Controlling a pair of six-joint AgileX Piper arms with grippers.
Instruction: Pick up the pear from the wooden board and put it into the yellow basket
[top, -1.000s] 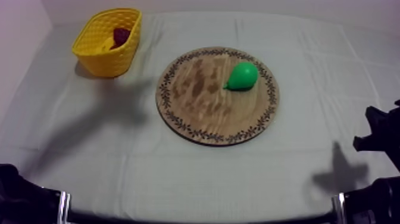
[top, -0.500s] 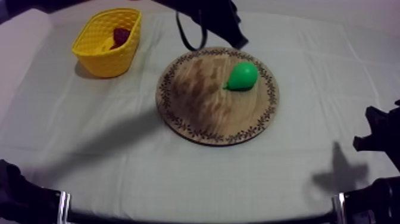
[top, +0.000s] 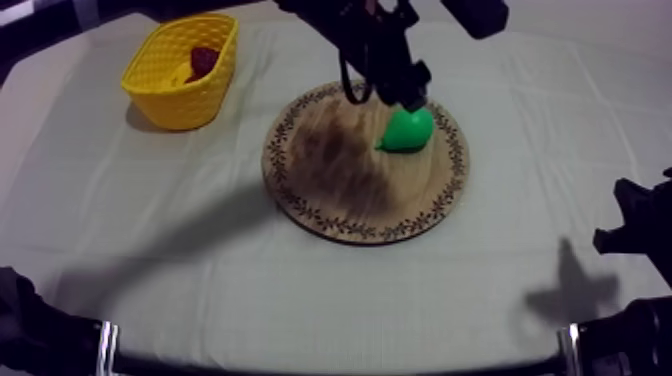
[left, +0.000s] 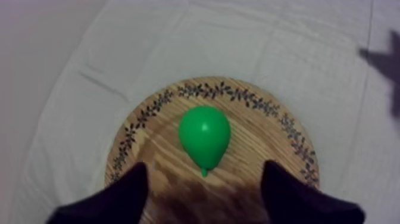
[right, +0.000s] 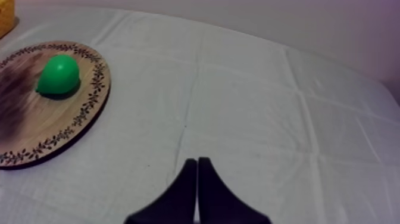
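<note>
Plainly, the single pear (top: 408, 128) lies on its side near the right rim of the one wooden board (top: 330, 190), slim end pointing at the board's middle. The left gripper (left: 205, 167) hangs over it, fingers spread (clear from its wrist view). The right gripper (right: 197, 161) is pressed together over the cloth (right: 268, 119). The top view adds one yellow basket (top: 165, 95) holding one small red fruit (top: 204, 58).

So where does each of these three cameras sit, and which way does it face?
Top view: overhead, looking down at a slant on board, pear and basket; left gripper over the pear, right arm at the edge.
Left wrist view: on the left arm, looking down at the pear; its open fingers frame it.
Right wrist view: on the right arm, low, looking across the cloth; right gripper shut.
Shared: all three show pear and board.
</note>
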